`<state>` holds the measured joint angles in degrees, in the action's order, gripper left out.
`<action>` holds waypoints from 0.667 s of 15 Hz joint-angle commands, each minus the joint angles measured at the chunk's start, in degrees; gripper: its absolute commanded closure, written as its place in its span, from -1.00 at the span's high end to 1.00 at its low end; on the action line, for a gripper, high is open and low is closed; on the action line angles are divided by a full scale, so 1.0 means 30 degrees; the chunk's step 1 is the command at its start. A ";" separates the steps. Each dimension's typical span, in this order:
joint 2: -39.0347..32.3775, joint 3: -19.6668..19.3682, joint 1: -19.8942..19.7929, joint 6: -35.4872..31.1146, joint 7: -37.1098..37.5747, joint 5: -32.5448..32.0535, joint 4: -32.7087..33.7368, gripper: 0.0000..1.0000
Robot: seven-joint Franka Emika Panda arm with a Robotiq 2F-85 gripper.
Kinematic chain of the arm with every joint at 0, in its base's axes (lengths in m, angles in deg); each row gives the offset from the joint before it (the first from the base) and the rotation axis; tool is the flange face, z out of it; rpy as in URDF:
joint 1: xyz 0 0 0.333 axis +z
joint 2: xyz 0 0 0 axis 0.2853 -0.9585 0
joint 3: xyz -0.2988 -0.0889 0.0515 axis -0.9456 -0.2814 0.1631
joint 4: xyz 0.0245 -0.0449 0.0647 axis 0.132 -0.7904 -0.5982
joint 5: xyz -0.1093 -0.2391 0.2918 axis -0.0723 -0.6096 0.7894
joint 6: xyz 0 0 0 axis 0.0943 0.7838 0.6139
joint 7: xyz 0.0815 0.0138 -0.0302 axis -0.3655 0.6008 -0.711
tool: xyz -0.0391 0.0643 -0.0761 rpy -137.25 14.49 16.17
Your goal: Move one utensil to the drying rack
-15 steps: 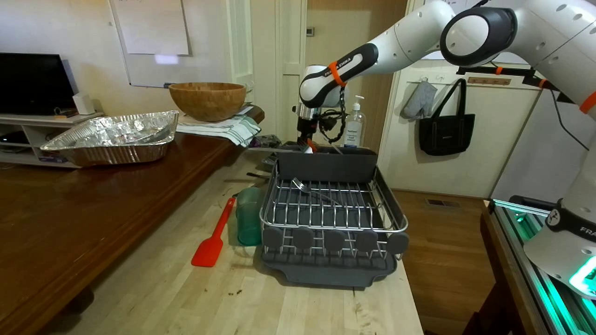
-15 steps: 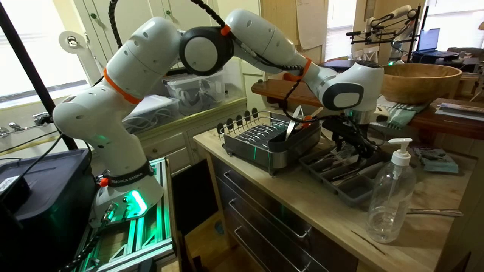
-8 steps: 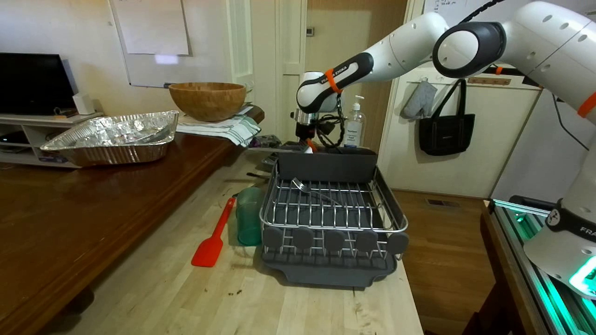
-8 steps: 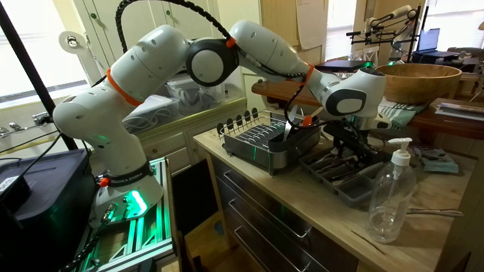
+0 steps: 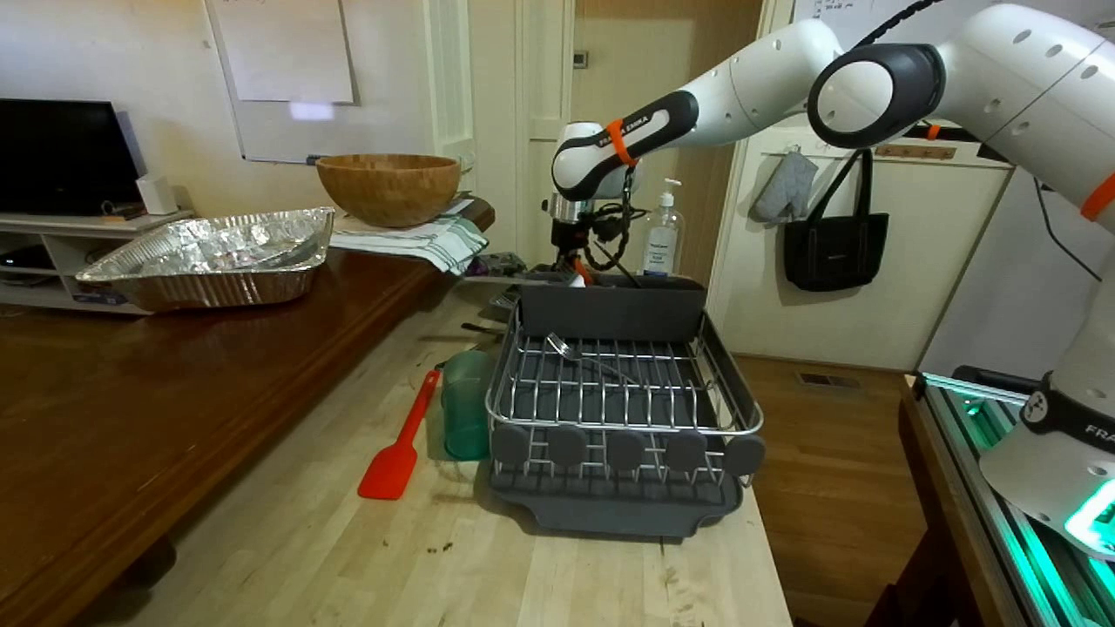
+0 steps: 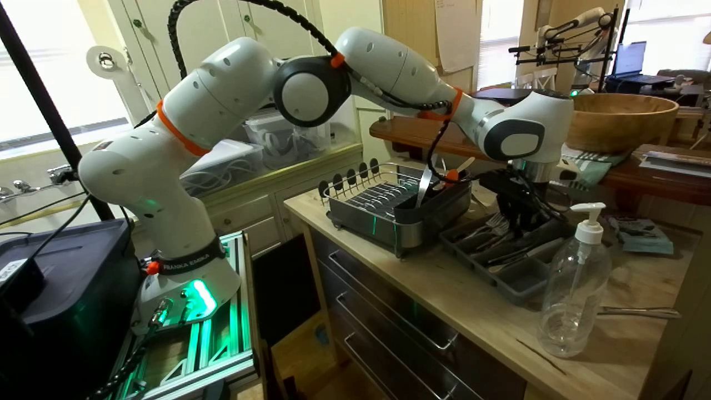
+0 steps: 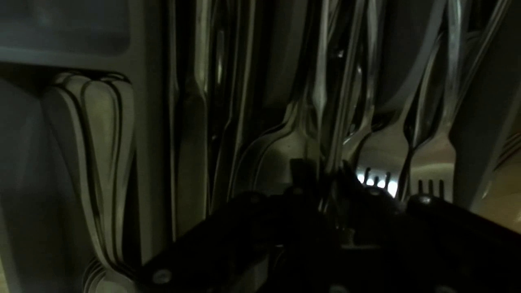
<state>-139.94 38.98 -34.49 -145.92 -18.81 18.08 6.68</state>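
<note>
The drying rack [image 5: 618,509] [image 6: 355,222] is dark grey with silver wire prongs and shows in both exterior views. Beside it, in an exterior view, my gripper [image 6: 519,228] reaches down into a grey cutlery tray [image 6: 483,272]. The wrist view is dim; there the black fingertips of the gripper [image 7: 327,173] stand close together, with one thin metal utensil [image 7: 346,101], seen edge-on, between them. They are still closing on it. Spoons [image 7: 281,158] lie just left of the fingers and forks [image 7: 433,156] just right. Whether a second handle is between them, I cannot tell.
A knife [image 6: 425,183] and an orange-handled thing stand in the rack's holder, and a fork [image 5: 566,351] lies on its wires. Near the tray stands a pump bottle [image 6: 575,300]. A green cup [image 5: 466,418] and red spatula [image 5: 396,453] lie beside the rack.
The hand first came down into the cutlery tray. Over the last half second it has stayed at about the same height while its fingers close.
</note>
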 commanded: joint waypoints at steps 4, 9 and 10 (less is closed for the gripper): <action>0.0587 -0.0079 0.0092 0.1040 -0.0026 -0.0361 0.0112 -0.94; 0.2066 0.0556 -0.0429 0.0764 -0.1189 0.0301 -0.0988 -0.94; 0.2347 0.0837 -0.0637 0.0721 -0.1672 0.0583 -0.1179 -0.94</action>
<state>-136.91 39.49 -34.64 -144.26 -20.03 18.15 6.71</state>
